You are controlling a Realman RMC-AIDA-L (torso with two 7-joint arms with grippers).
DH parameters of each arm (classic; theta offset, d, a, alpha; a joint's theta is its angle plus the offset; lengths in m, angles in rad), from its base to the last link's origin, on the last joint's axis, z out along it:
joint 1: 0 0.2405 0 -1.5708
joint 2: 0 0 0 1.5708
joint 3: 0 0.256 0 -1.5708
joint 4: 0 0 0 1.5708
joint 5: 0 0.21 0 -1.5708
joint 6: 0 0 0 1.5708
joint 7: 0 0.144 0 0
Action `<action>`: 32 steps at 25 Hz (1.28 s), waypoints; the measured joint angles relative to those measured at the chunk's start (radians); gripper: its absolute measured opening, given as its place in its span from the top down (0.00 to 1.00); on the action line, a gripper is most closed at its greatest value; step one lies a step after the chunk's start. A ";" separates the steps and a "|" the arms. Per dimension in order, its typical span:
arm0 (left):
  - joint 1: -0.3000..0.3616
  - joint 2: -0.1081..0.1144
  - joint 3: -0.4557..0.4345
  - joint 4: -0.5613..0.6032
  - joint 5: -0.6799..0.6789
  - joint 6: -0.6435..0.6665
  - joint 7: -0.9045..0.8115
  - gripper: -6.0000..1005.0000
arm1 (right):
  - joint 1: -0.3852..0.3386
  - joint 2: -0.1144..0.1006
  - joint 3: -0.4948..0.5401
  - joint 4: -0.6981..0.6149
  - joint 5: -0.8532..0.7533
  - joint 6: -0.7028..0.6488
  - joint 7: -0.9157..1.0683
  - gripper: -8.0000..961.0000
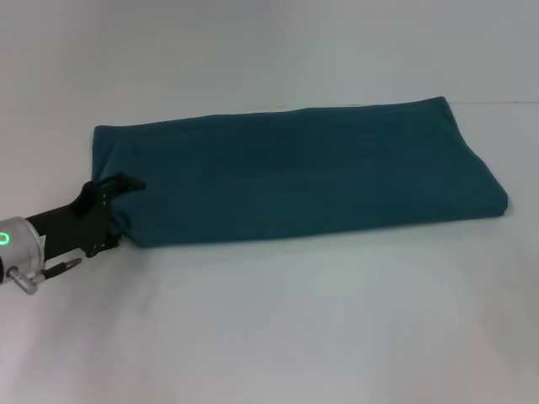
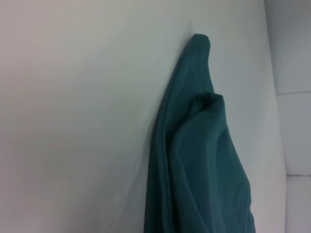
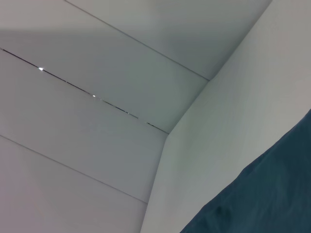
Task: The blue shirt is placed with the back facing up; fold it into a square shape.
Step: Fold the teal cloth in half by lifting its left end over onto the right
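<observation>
The blue shirt (image 1: 295,172) lies folded into a long dark teal strip running left to right across the white table. My left gripper (image 1: 125,214) is at the strip's left end, by its near corner. Its fingers (image 1: 128,182) stand apart, one over the fabric's edge and one at the corner, so it looks open. The left wrist view shows the blue shirt (image 2: 204,165) close up as a raised, bunched fold. A corner of the blue shirt (image 3: 262,199) appears in the right wrist view. My right gripper is out of view.
The white table (image 1: 278,328) spreads wide in front of and behind the shirt. White wall panels (image 3: 97,121) with seams fill the right wrist view. A table edge (image 2: 272,73) shows beyond the fabric in the left wrist view.
</observation>
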 joint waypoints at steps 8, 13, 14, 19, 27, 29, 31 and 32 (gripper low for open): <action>-0.006 0.012 0.029 0.004 0.006 0.006 0.002 0.35 | 0.004 0.000 0.001 0.000 0.001 -0.004 0.001 0.02; 0.004 0.011 0.024 0.006 0.007 0.008 0.008 0.55 | 0.005 0.000 0.002 0.000 0.001 -0.004 0.001 0.02; 0.004 0.011 0.024 0.006 0.007 0.008 0.008 0.60 | 0.005 0.000 0.002 0.000 0.001 -0.004 0.001 0.02; 0.001 0.010 0.032 0.005 0.007 0.007 0.021 0.78 | 0.003 0.000 0.002 0.000 0.000 -0.001 0.000 0.02; 0.023 0.013 0.025 0.038 0.006 0.053 0.089 0.90 | -0.003 0.000 0.002 0.000 -0.002 0.001 -0.002 0.02; 0.041 0.014 0.024 0.060 0.006 0.069 0.137 0.93 | -0.004 -0.001 0.003 0.000 -0.003 0.001 -0.002 0.02; 0.066 0.014 0.024 0.087 0.006 0.076 0.190 0.93 | -0.004 -0.001 0.006 0.000 -0.005 0.001 -0.002 0.02; 0.076 0.015 0.024 0.097 0.006 0.078 0.209 0.93 | -0.004 -0.001 0.008 0.000 -0.005 0.001 -0.001 0.02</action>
